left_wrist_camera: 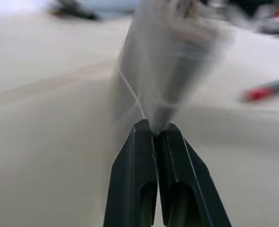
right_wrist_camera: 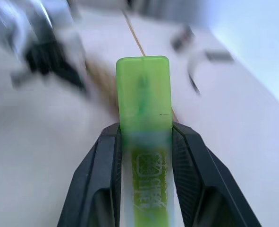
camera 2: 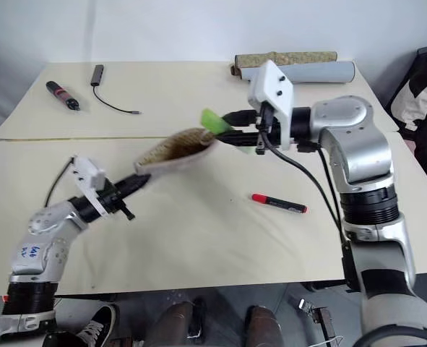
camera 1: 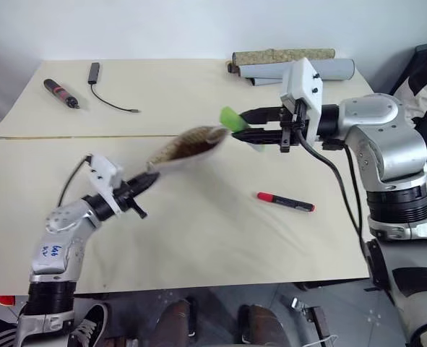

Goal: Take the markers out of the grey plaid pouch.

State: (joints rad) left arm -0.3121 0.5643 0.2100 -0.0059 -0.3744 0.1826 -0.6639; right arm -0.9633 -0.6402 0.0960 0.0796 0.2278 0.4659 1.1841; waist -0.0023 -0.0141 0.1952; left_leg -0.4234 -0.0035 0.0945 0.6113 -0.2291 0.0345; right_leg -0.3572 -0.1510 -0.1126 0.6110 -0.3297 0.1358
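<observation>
Your left fingers (left_wrist_camera: 154, 137) are pinched shut on one end of the soft, floppy pouch (camera 1: 188, 147), held in the air above the counter (camera 1: 199, 246). Just beside its open mouth, your right fingers (right_wrist_camera: 144, 142) clamp the light, rigid green highlighter (right_wrist_camera: 143, 101), clear of the pouch. The red marker (camera 1: 285, 202) lies on the counter below. You cannot see whether anything remains inside.

1. The two head cameras sit high, looking forward and down over the pale cream tabletop (camera 1: 199, 238), taking in both arms; they share almost the same scene.
2. The left wrist camera looks close along its black-fingered left hand (left_wrist_camera: 156, 135).
3. The right wrist camera looks along the black-fingered right hand (right_wrist_camera: 146, 135), very near; it shares the tabletop.
</observation>
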